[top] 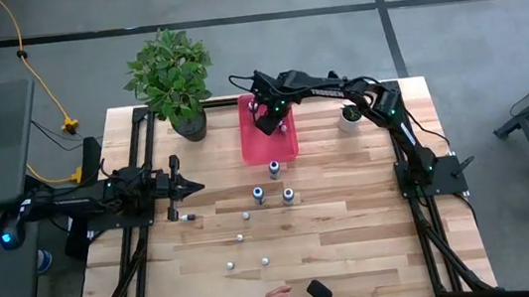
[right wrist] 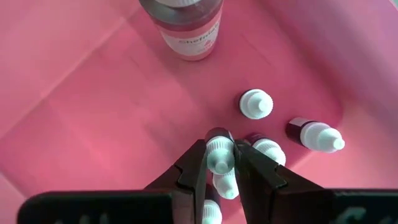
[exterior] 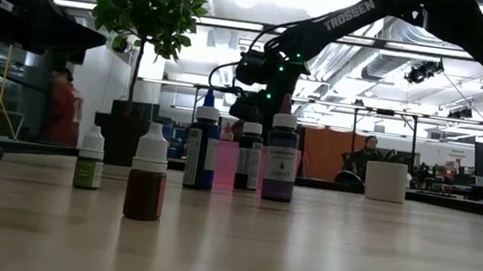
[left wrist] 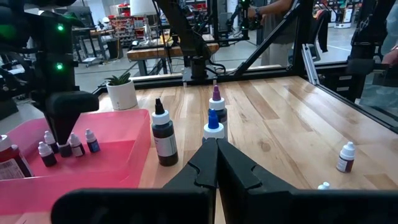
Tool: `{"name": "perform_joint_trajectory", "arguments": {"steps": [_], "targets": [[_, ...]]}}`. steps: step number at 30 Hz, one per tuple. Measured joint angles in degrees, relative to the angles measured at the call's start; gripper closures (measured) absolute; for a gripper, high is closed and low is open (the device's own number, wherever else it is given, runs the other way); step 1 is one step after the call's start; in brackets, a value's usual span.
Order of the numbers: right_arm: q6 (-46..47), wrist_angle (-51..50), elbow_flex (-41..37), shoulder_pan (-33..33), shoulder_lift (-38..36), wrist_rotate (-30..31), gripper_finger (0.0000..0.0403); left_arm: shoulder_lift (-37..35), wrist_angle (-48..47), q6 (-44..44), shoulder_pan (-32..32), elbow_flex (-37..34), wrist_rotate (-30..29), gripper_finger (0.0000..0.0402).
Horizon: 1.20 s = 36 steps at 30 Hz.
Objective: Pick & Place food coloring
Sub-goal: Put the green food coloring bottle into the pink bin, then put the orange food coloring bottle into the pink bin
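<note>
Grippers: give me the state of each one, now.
Left gripper: shut, empty, above the table.
Right gripper: shut on a small food coloring bottle, inside the pink tray.

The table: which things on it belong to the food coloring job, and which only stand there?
Belong to the job:
- small bottles on the wood
- pink tray with bottles in it
- right gripper, shut on a small bottle over the tray

Only standing there:
- big plant
- white pot
- left gripper, shut, waiting at the left side
</note>
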Motion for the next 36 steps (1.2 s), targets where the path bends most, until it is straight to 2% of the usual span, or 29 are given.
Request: {"name": "perform_joint_trajectory", "arguments": {"steps": [8,21,28,36], "targets": [[0.0,-0.3,0.0,-0.5,0.0,-1.0,0.0323,0.0,0.0,0.0,0.0,0.0,0.0,0.0401],[-1.5,0.1,0.8,-0.6,0.1,-0.7,0.0234,0.0,0.0,0.0,0.0,0.0,0.0,0.0401],[-3.3,-4.6,7.4,-0.4,-0.2,-0.6,0.0209,0.0,0.0,0.0,0.0,0.0,0.0,0.0401],[-7.7,-17.3,21.5,3.1,-0.2,-0.7,0.0206,0.0,0.0,0.0,0.0,0.0,0.0,0.0401]]}}
